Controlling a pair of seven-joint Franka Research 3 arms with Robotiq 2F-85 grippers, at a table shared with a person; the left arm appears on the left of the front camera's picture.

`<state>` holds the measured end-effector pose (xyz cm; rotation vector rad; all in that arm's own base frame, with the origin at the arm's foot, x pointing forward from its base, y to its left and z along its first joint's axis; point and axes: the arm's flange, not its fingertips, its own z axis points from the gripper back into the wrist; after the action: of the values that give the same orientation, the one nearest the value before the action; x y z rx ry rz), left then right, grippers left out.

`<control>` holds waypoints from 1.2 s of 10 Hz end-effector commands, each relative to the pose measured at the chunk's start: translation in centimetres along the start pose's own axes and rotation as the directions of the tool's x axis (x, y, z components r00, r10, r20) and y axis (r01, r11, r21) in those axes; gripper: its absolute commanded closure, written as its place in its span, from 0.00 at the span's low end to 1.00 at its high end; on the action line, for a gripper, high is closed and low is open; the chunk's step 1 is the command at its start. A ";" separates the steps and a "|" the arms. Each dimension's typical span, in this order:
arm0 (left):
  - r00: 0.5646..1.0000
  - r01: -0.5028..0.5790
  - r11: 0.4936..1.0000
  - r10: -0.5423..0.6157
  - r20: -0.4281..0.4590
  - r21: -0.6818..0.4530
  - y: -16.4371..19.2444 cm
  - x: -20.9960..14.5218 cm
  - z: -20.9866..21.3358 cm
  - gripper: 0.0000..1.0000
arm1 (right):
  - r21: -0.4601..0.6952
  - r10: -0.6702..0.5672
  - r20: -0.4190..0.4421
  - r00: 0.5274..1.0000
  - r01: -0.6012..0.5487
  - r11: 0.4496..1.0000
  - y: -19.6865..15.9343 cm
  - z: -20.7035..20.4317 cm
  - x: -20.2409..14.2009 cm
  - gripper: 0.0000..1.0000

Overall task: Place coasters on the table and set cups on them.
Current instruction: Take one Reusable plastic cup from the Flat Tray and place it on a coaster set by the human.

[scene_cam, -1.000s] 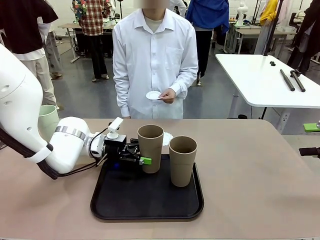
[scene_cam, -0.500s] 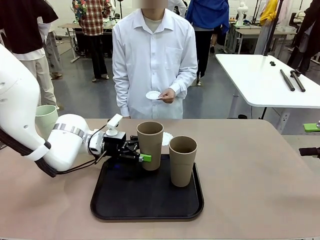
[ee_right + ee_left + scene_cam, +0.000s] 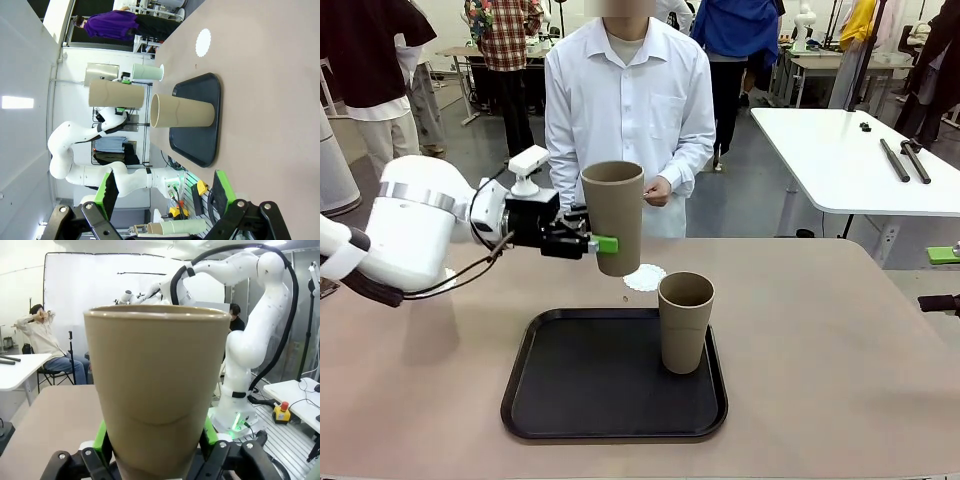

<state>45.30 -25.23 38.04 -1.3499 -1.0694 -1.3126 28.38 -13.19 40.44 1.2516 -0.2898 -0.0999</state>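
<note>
Above table (image 3: 820, 350) | left claw (image 3: 608, 242) grips cup (image 3: 615, 210) | coaster (image 3: 645, 278), tray (image 3: 570, 400), second cup (image 3: 685, 320) nearby

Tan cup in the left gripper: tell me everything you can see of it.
The tan cup is a tall, tapered, handleless tumbler, matte, with an open top and a faint curved mark on its wall in the left wrist view. It hangs upright in the air, clear of the black tray. The left gripper clamps its lower half from the side, a green pad on each flank; nothing else touches it.

matte tan cups (image 3: 613, 217), a lacy paper coaster (image 3: 644, 277), a smooth black tray (image 3: 614, 417), matte beige table (image 3: 840, 370).
</note>
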 end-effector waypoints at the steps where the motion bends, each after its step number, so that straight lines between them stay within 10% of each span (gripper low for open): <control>1: 0.999 -0.033 0.999 0.033 -0.018 0.002 -0.7 0.4 0.3 0.68 | 0.014 0.002 0.005 1.000 -0.002 1.000 0.1 0.0 0.1 0.00; 6: 1.000 0.000 1.000 0.000 0.000 0.000 0.0 0.0 0.0 0.68 | 0.014 0.002 0.005 1.000 -0.002 1.000 0.1 0.0 0.1 0.00; 7: 1.000 -0.020 1.000 0.020 -0.001 0.000 -0.1 -0.1 0.0 0.16 | 0.014 0.002 0.005 1.000 -0.002 1.000 0.1 0.0 0.1 0.00; 12: 0.996 -0.040 0.992 0.050 -0.074 0.119 13.5 -4.5 0.3 0.16 | 0.014 0.002 0.005 1.000 -0.002 1.000 0.1 0.0 0.1 0.00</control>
<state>56.28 -25.55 32.68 -1.2077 -1.0630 -1.2364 28.38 -13.19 40.46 1.2514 -0.2901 -0.0996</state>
